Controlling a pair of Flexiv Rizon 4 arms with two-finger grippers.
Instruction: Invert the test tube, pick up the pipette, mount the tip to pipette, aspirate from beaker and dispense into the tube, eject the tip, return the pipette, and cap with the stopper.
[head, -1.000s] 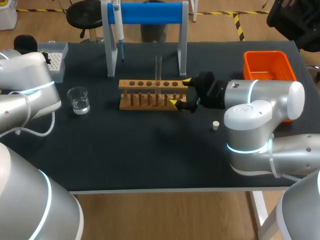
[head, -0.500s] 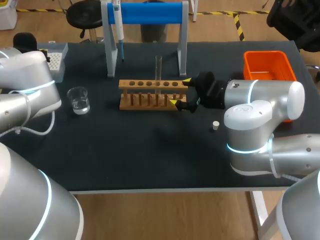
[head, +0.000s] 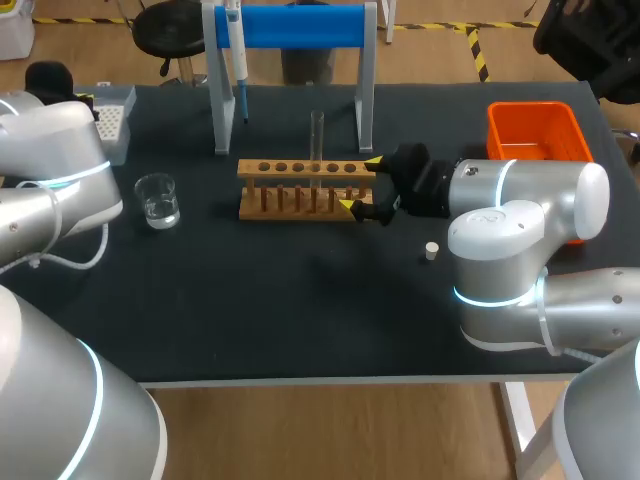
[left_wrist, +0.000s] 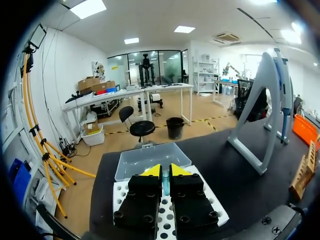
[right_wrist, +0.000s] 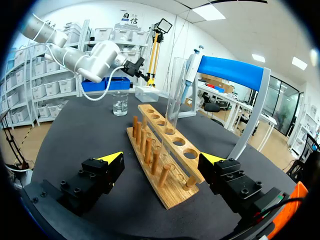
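A clear test tube (head: 317, 140) stands upright in the wooden rack (head: 300, 190). My right gripper (head: 362, 185) is open, its yellow tips on either side of the rack's right end; in the right wrist view the gripper (right_wrist: 161, 158) straddles the rack (right_wrist: 150, 145) with the tube (right_wrist: 175, 100) ahead. The pipette (head: 238, 60) hangs on the blue stand. Over the white tip box (left_wrist: 210, 205), my left gripper (left_wrist: 165, 170) is shut on a thin bluish pipette tip (left_wrist: 165, 182). A beaker (head: 158, 200) of water sits left of the rack. The white stopper (head: 431, 251) lies by my right arm.
An orange bin (head: 535, 135) stands at the back right. The stand's white legs (head: 365, 90) rise just behind the rack. The tip box (head: 112, 120) sits at the far left edge, partly behind my left arm (head: 50, 150).
My left arm has risen slightly over the tip box. The right arm, rack and tube have not moved.
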